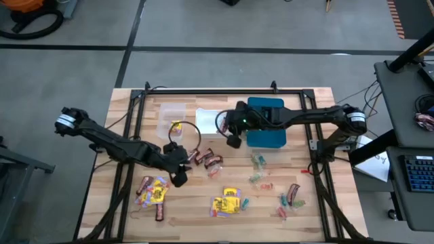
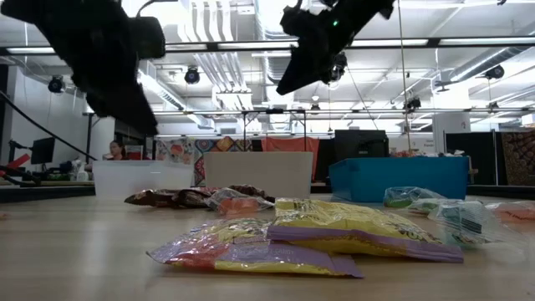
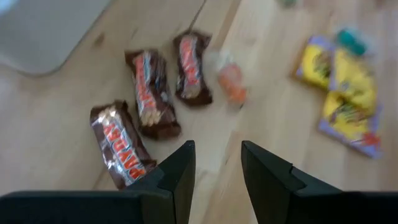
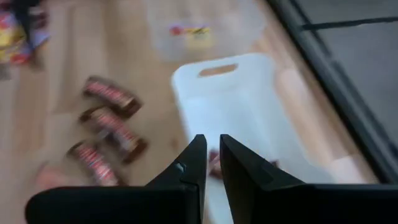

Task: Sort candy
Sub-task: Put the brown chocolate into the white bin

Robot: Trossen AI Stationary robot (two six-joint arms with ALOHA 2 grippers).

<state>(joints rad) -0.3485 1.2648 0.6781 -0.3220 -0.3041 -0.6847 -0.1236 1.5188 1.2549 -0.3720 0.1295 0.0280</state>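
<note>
Left gripper (image 1: pixel 178 177): hangs above the wooden surface (image 1: pixel 196 210) just beside three dark brown-red bars (image 1: pixel 207 161); in its wrist view the jaws stand apart with nothing between them.
Right gripper (image 1: pixel 233 141): poised over the white bin (image 1: pixel 207 116), jaws nearly together, only a thin gap showing, nothing seen between them.
Bins: a clear bin (image 1: pixel 169 119) holding one yellow packet (image 1: pixel 176 127), the white bin beside it, a blue bin (image 1: pixel 266 122) on the far side; all three line the back of the surface.
Candy: yellow packets in two heaps, one near the left front (image 1: pixel 152 191) and one at centre front (image 1: pixel 227 201); small green and teal pieces (image 1: pixel 258 169) scattered before the blue bin; more bars and red pieces to the right front (image 1: pixel 291 196).
Writing: one bar wrapper (image 3: pixel 121 146) seems to read "MILKY WAY" in the left wrist view; the other wrappers are too blurred to read.
Beyond: a person (image 2: pixel 111 151) sits in the room behind the clear bin.
</note>
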